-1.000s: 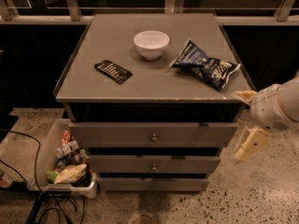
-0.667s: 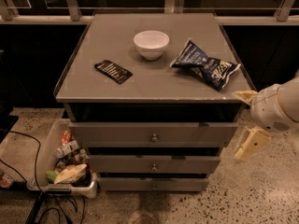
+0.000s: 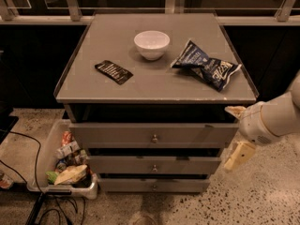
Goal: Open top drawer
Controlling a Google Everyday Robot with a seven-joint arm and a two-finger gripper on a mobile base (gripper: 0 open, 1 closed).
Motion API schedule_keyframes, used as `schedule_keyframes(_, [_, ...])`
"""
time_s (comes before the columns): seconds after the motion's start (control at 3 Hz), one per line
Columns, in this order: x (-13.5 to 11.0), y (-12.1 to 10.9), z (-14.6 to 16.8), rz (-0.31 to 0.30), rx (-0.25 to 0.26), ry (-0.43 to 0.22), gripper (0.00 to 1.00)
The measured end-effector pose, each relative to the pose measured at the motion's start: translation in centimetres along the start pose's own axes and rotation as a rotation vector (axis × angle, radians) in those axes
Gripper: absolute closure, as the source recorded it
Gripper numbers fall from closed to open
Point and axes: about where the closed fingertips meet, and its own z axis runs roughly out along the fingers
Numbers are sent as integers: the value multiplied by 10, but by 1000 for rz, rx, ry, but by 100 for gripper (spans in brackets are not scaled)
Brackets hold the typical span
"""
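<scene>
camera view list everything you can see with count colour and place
cabinet top: one, grey, centre
bowl: one, white, back centre of cabinet top
flat packet: one, black, front left of bowl
snack bag: one, dark blue, right of bowl
top drawer: one, grey, just under cabinet top
lower drawers: two, grey, stacked beneath top drawer
bin: one, pale, floor left of drawers, full of packets
cables: black, floor lower left
gripper: one, white with cream fingers, right of top drawer, open
</scene>
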Motion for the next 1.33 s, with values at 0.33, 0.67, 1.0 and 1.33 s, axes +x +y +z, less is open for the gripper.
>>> schedule_keyframes(0.33, [1,-1,52,-15,-11,-38,0])
schedule_keyframes(0.67, [1,-1,52,-15,-11,-38,0])
schedule_keyframes(1.0, [-4,-1,58,-39,-1,-53,0])
schedule_keyframes(1.33, [-15,-1,82,-120,6,-79,0])
